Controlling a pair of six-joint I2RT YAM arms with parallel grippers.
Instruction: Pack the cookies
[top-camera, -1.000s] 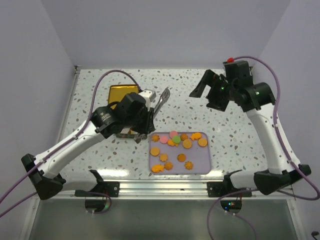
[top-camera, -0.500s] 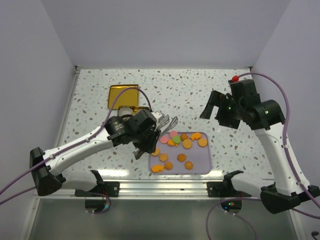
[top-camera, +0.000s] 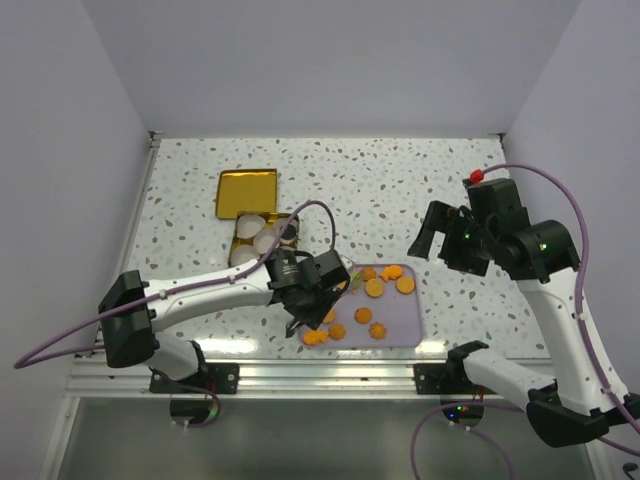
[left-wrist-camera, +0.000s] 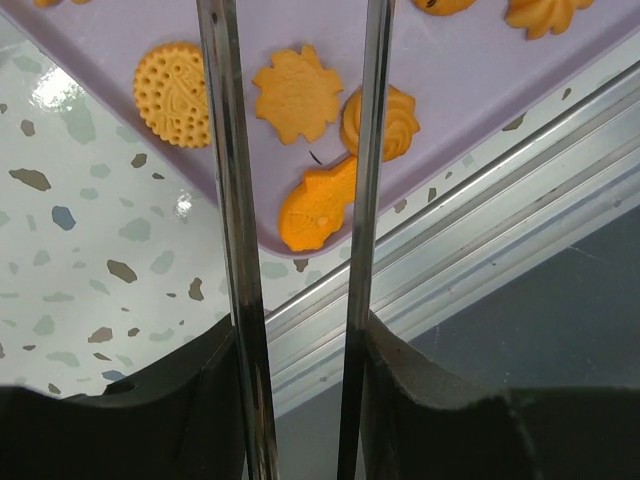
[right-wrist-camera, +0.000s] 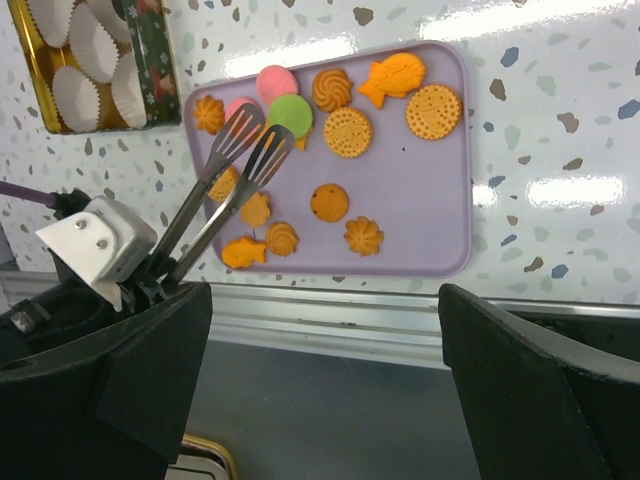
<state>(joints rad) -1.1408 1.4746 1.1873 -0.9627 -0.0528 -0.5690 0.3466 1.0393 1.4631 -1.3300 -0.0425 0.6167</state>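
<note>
Above the lavender tray (right-wrist-camera: 440, 215) holding the cookies (right-wrist-camera: 347, 131), the left gripper (right-wrist-camera: 250, 135) hovers with tongs parted and empty, while the right gripper (top-camera: 428, 229) hangs open beside the tray.

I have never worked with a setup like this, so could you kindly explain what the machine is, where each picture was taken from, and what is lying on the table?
These are two robot arms bolted at the near edge of a speckled table. One picture comes from a fixed camera above and behind them; the other two come from cameras on each wrist, looking along that arm's own fingers.

The left gripper holds long spatula-like tongs, slightly apart, reaching over a lilac tray of small cookies: mostly orange rounds, flowers and a fish shape, plus one pink and one green. The tongs hold nothing as far as I can see. The right gripper hovers open and empty to the tray's right.

Behind the tray sits a gold tin holding white pleated paper cups, with its gold lid lying beyond it.
</note>
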